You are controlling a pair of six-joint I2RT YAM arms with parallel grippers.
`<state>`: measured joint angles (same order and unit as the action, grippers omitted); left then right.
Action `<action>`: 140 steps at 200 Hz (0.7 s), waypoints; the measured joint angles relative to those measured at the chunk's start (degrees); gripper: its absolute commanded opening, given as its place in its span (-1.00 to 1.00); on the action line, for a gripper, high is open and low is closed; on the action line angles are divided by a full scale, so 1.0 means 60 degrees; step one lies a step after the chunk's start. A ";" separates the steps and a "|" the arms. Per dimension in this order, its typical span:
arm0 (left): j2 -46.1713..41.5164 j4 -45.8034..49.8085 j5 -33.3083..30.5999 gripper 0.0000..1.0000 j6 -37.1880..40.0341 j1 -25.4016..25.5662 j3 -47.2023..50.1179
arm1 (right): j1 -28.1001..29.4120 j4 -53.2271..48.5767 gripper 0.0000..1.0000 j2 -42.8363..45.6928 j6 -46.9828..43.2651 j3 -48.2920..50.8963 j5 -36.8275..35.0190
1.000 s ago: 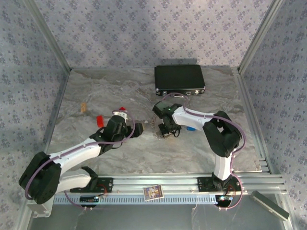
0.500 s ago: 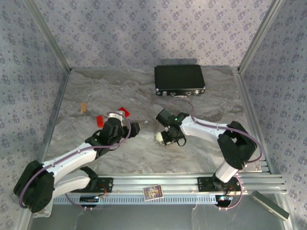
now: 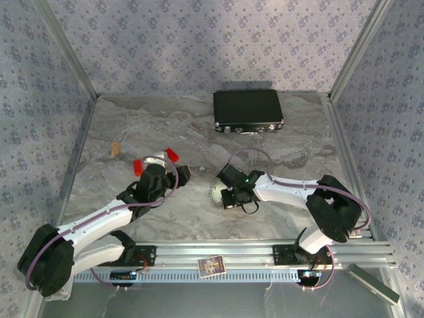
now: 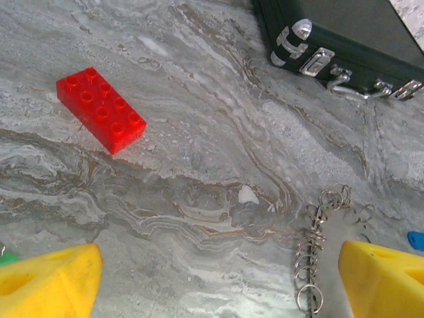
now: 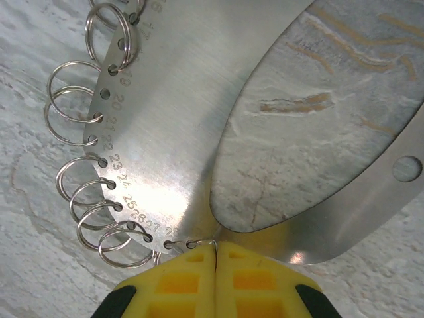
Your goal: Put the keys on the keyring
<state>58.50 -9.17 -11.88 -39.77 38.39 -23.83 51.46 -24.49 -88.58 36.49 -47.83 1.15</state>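
Keyring (image 5: 165, 99) lies on the tabletop (image 3: 132, 126) in front of the black case (image 3: 248, 109). Right fingers (image 5: 179, 285) are pinched together on its edge, holding it steady. Left fingers (image 4: 46, 288) are wide apart. Next, I think, they must grab the blue key (image 4: 416, 240). Up close it has little numbered holes, too tiny from above.

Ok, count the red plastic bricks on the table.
2. One red plastic brick lies left of centre on the grey marbled table; a second red brick lies just right of it, slightly farther back. Others could be hidden.
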 measured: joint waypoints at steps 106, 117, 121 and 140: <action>-0.0004 -0.0007 -0.0171 0.81 -0.0353 0.0069 0.0018 | -0.0160 0.0667 -0.71 0.0076 0.0353 0.0324 0.0186; -0.0004 -0.0011 -0.0171 0.81 -0.0379 0.0069 0.0018 | -0.0160 0.0663 -0.69 0.0076 0.0353 0.0324 0.0175; -0.0004 -0.0011 -0.0175 0.81 -0.0390 0.0069 0.0018 | -0.0160 0.0663 -0.68 0.0076 0.0353 0.0324 0.0175; -0.0004 -0.0011 -0.0171 0.80 -0.0393 0.0069 0.0018 | -0.0160 0.0663 -0.68 0.0073 0.0350 0.0324 0.0178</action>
<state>58.48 -9.23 -12.91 -42.13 38.81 -23.73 50.50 -20.51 -88.14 38.59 -45.89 2.22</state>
